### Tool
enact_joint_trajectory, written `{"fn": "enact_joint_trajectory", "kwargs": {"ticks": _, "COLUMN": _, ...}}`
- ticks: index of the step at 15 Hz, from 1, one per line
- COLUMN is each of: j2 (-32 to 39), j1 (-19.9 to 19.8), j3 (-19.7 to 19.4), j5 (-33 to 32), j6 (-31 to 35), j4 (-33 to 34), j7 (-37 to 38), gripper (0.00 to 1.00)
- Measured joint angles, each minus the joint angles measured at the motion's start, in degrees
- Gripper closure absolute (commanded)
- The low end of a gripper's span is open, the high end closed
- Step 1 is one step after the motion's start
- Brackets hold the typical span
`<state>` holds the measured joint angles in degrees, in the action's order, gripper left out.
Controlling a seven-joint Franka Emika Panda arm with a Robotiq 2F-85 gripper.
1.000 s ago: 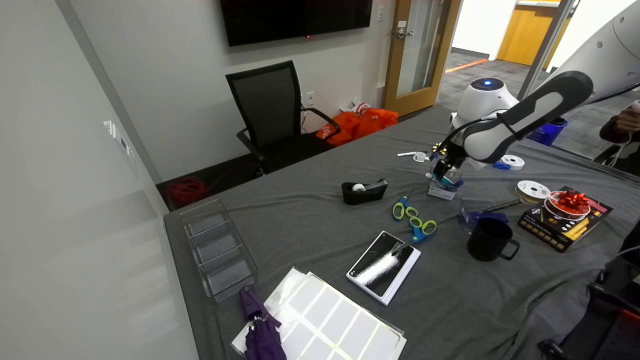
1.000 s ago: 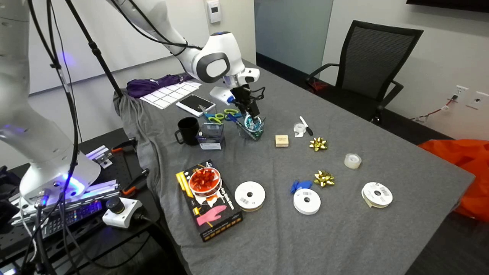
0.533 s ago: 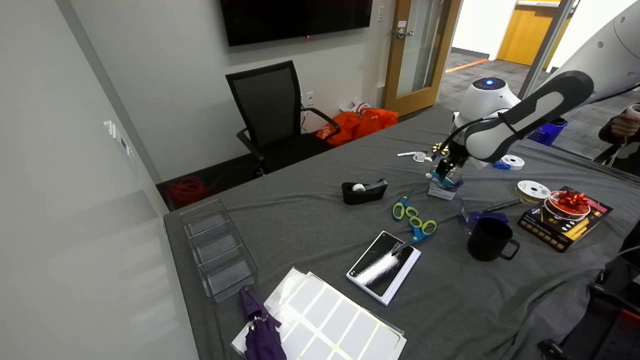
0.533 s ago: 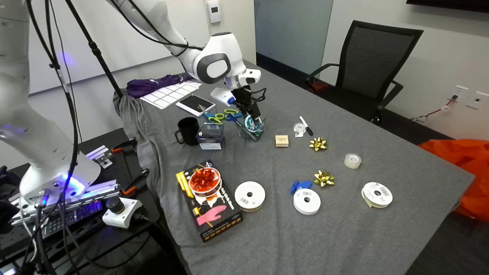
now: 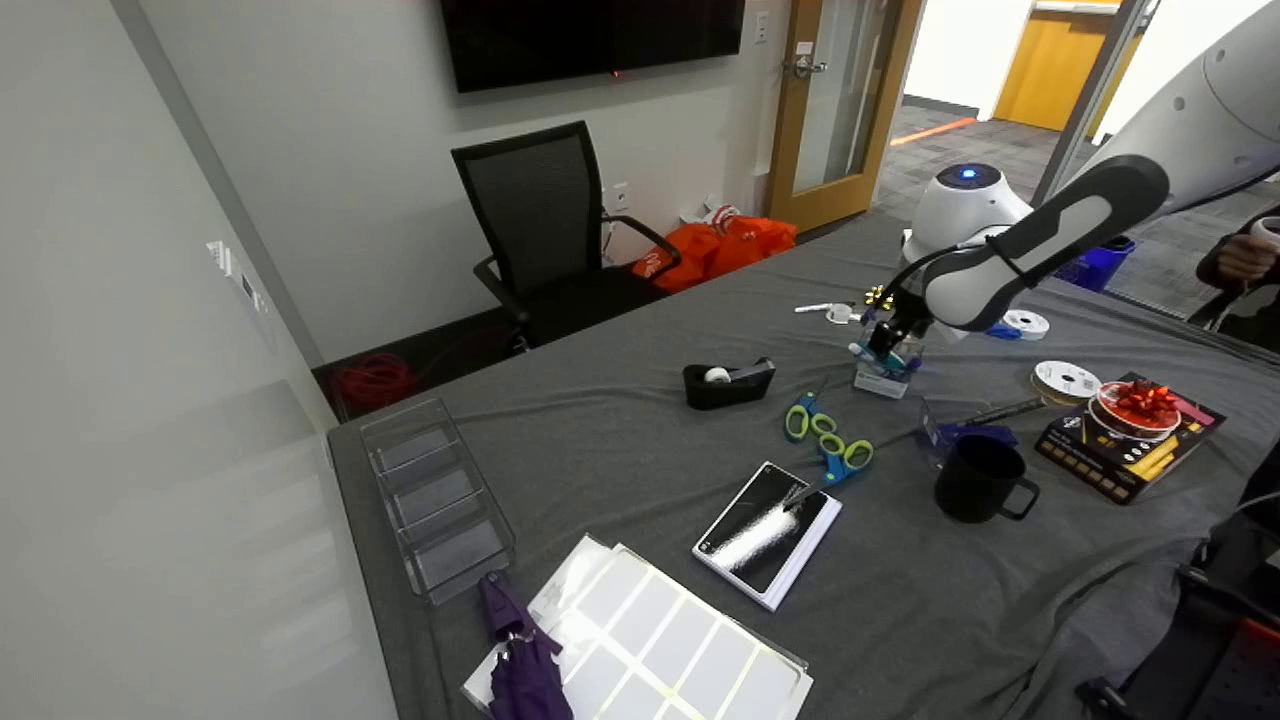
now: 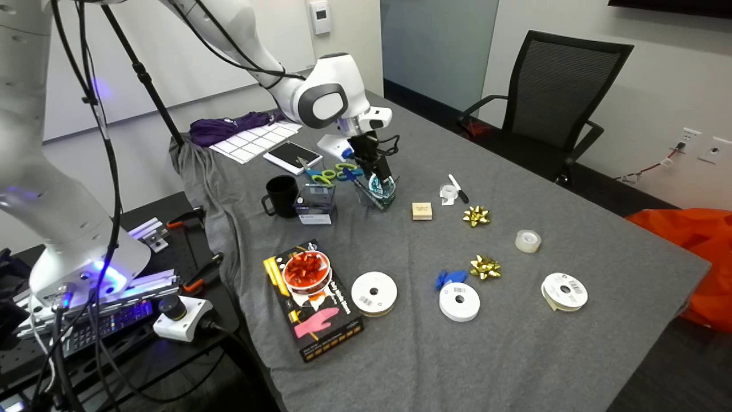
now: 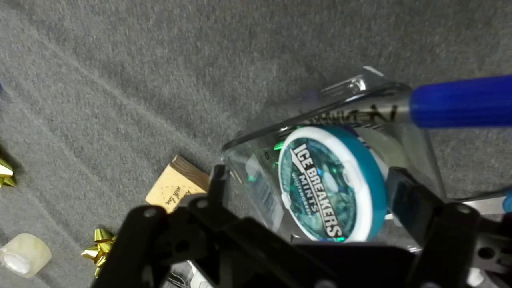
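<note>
Where the gripper (image 7: 307, 178) hangs: over the clear bin (image 7: 258, 182), unclamped, its jaws spread wide on either side of the mints (image 7: 320, 184); one jaw is just beside them, and whether it touches cannot be told.
Mints: tilted inside the bin, printed lid showing, well in from the edges of the surface (image 6: 497, 366).
Marker (image 7: 460, 102): leaning in the bin, blue end past its rim.
Block (image 6: 422, 211): on the surface, near the bin.
Mug (image 6: 281, 195): near the edge by the robot's base (image 6: 86, 252).
Box (image 6: 314, 320): along that same edge, red bow (image 6: 307, 270) on top.
Spool (image 6: 565, 291): near the corner beside the orange bag (image 6: 692, 246).
</note>
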<state>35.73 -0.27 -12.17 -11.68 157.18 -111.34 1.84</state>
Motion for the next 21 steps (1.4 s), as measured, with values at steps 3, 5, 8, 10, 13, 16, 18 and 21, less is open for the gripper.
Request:
{"fn": "enact_joint_trajectory", "kwargs": {"ticks": 3, "j2": 0.9, "j1": 0.1, "j3": -0.5, "j5": 0.0, "j6": 0.1, "j4": 0.8, "j7": 0.3, "gripper": 0.32}}
{"fn": "enact_joint_trajectory", "kwargs": {"ticks": 5, "j2": 1.2, "j1": 0.1, "j3": -0.6, "j5": 0.0, "j6": 0.2, "j4": 1.0, "j7": 0.5, "gripper": 0.47}}
{"fn": "enact_joint_trajectory", "kwargs": {"ticks": 8, "j2": 1.5, "j1": 0.1, "j3": -0.7, "j5": 0.0, "j6": 0.2, "j4": 1.3, "j7": 1.4, "gripper": 0.69}}
{"fn": "enact_joint_trajectory", "kwargs": {"ticks": 10, "j2": 1.8, "j1": 0.1, "j3": -0.8, "j5": 0.0, "j6": 0.2, "j4": 1.5, "j7": 1.9, "gripper": 0.83}}
{"fn": "enact_joint_trajectory", "kwargs": {"ticks": 13, "j2": 2.1, "j1": 0.3, "j3": -1.0, "j5": 0.0, "j6": 0.2, "j4": 1.8, "j7": 2.4, "gripper": 0.92}}
{"fn": "enact_joint_trajectory", "kwargs": {"ticks": 16, "j2": 1.7, "j1": 0.8, "j3": -1.2, "j5": 0.0, "j6": 0.2, "j4": 2.3, "j7": 2.4, "gripper": 0.74}}
{"fn": "enact_joint_trajectory", "kwargs": {"ticks": 18, "j2": 1.6, "j1": 1.4, "j3": -1.7, "j5": -0.1, "j6": 0.2, "j4": 2.5, "j7": 2.4, "gripper": 0.47}}
{"fn": "enact_joint_trajectory", "kwargs": {"ticks": 21, "j2": 2.0, "j1": 2.0, "j3": -2.5, "j5": -0.7, "j6": 0.3, "j4": 2.6, "j7": 2.5, "gripper": 0.27}}
